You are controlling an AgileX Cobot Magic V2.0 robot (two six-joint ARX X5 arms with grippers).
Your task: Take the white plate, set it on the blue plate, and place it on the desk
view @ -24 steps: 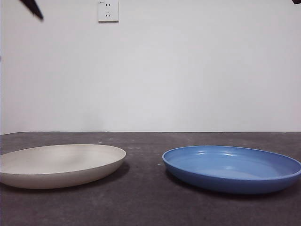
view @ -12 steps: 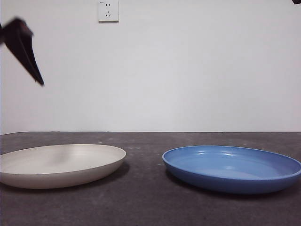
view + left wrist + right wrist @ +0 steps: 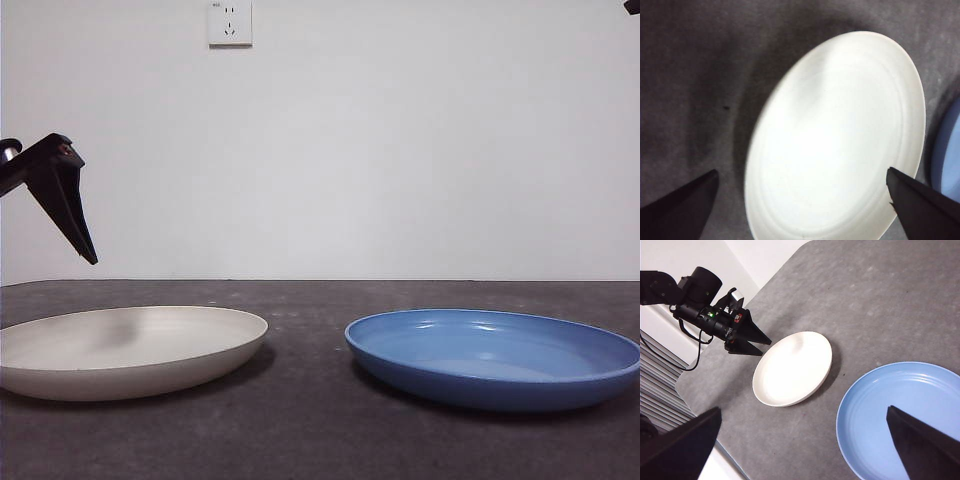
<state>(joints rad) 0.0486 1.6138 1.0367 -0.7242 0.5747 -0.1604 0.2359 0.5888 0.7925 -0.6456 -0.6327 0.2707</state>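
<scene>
The white plate (image 3: 130,350) lies on the desk (image 3: 310,430) at the left, and the blue plate (image 3: 495,358) lies to its right with a gap between them. My left gripper (image 3: 78,235) hangs open above the white plate's left rim, clear of it. In the left wrist view the white plate (image 3: 840,135) fills the space beyond the wide-apart jaws of the left gripper (image 3: 801,171), with the blue plate (image 3: 951,150) at the edge. My right gripper (image 3: 803,409) is open and high up, looking down on the white plate (image 3: 792,367), the blue plate (image 3: 905,420) and the left gripper (image 3: 766,348).
A white wall with a socket (image 3: 229,22) stands behind the desk. The right arm shows only as a black tip (image 3: 632,5) at the top corner. The right wrist view shows the desk's edge (image 3: 715,435) beside the white plate.
The left gripper has come down from the top left corner to a short way above the white plate. Neither plate has moved.
</scene>
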